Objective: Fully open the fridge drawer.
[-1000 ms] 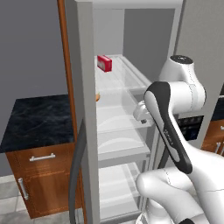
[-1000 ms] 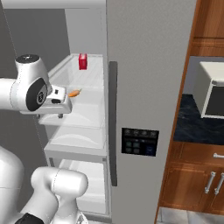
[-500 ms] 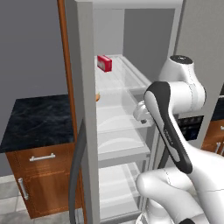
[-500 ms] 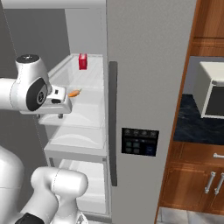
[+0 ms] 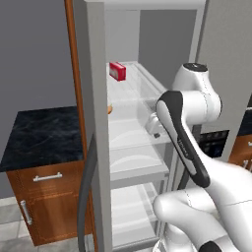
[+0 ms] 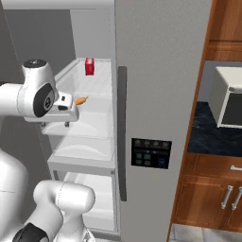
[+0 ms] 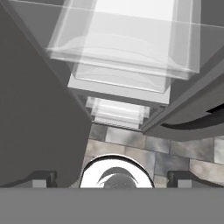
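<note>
The drawer (image 5: 129, 132) (image 6: 84, 124) (image 7: 127, 48) is sitting level, clear and shallow, flush with the fridge front, above other bins.

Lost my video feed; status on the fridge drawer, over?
Gripper open, holding nothing. Fridge drawer still closed. Nothing blocking it.

We are seeing the fridge drawer (image 5: 129, 129) shut, flush with the fridge front, and the gripper (image 6: 56, 124) is hanging just at its front edge. Open air is lying in front of the fridge, down to the tiled floor (image 7: 144, 151). The grey door (image 6: 156, 94) is walling off the right side. The grey frame post (image 5: 98, 123) is blocking the left. A red box (image 5: 117, 70) and a small orange thing (image 6: 81, 100) are sitting on the shelf (image 6: 97, 80) above.
</note>
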You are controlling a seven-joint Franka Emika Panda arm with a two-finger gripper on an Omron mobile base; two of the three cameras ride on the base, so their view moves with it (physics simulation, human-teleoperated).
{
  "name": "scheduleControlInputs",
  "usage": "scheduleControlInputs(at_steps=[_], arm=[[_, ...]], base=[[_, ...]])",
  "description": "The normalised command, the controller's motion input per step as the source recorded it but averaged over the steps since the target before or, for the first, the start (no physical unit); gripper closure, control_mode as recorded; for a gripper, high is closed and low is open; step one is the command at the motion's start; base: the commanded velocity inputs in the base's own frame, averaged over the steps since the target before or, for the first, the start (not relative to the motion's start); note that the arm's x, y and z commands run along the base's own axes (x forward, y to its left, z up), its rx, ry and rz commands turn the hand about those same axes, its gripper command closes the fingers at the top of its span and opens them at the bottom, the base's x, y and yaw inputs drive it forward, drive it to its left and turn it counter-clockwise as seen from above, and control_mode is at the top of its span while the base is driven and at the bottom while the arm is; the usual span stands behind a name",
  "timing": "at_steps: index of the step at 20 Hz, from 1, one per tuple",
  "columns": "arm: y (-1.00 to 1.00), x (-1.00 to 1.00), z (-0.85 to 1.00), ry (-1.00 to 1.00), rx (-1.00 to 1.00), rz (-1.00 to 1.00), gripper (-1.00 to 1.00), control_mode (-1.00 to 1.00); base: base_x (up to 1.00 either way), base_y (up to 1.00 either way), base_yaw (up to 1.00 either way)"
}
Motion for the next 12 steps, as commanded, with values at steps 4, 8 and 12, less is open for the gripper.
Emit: scheduleControlInputs(at_steps=[4, 8, 12], arm=[[0.33, 0.49, -0.03, 0.00, 0.00, -0.12, -1.00, -1.00], [0.29, 0.44, 0.00, -0.03, 0.00, -0.11, -1.00, -1.00], [0.09, 0.56, 0.00, -0.04, 0.00, -0.10, -1.00, -1.00]], base=[[0.00, 0.00, 0.00], [0.00, 0.00, 0.00], [0.00, 0.00, 0.00]])
